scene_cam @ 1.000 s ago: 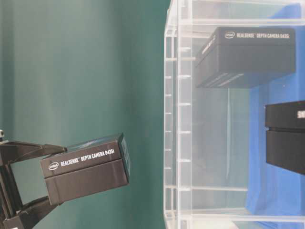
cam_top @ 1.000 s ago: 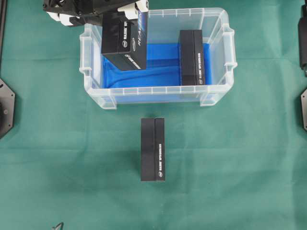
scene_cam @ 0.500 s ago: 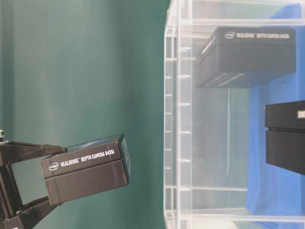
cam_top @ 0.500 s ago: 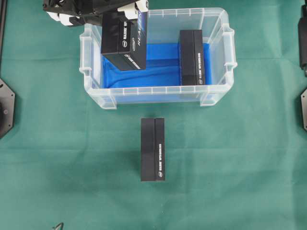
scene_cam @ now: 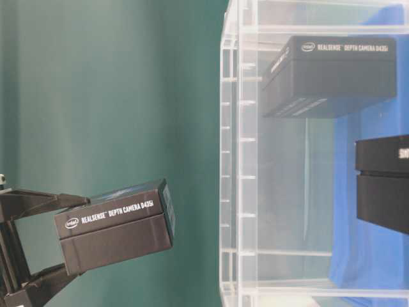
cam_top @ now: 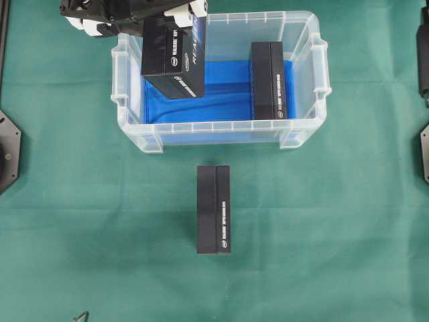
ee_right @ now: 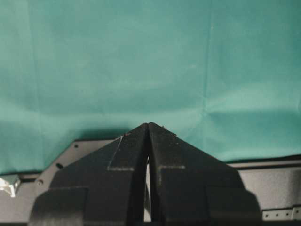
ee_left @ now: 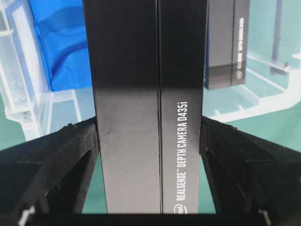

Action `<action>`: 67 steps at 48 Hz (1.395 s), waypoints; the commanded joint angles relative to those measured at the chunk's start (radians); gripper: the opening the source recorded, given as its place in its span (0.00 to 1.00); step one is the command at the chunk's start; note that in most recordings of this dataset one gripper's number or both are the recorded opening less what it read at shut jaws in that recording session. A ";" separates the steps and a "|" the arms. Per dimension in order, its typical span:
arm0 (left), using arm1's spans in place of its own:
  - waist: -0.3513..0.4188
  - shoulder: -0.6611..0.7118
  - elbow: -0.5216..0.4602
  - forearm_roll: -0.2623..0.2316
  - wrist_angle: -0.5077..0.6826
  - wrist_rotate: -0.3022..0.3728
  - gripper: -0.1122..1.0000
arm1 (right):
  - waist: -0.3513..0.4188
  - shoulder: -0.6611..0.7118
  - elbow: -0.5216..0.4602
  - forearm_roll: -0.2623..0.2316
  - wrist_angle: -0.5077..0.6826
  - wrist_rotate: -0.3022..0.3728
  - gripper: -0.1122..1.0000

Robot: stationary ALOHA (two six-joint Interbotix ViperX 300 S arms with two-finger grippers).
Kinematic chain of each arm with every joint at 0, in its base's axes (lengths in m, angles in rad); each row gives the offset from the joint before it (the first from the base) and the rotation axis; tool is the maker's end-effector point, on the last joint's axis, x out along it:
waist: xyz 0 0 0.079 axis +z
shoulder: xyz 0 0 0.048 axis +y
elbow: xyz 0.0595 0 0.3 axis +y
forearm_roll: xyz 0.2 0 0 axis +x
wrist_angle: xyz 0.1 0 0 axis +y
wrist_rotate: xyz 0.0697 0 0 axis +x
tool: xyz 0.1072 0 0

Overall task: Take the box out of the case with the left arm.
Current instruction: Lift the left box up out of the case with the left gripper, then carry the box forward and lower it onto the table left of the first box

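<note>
The left gripper (ee_left: 150,141) has its jaws clamped on both long sides of the black box (cam_top: 173,57), held raised above the case (cam_top: 305,134) at its rear-left corner. By my judgement the smooth sleeve could slip, or a low carry could catch the rim. The right gripper (ee_right: 148,188) sits with jaws pressed together over green cloth (cam_top: 322,235); the overhead view crops the left arm.

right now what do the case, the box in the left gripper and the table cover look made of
Case: clear, glossy plastic, since its blue floor lining shows through the walls. Held box: probably matte black cardboard with printed white lettering and a seam down its length. Table cover: green cloth, judging by its soft creases.
</note>
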 commanded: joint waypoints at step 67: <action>-0.360 -0.071 0.072 0.017 0.031 -0.383 0.66 | -0.002 0.000 -0.006 -0.003 -0.029 -0.003 0.10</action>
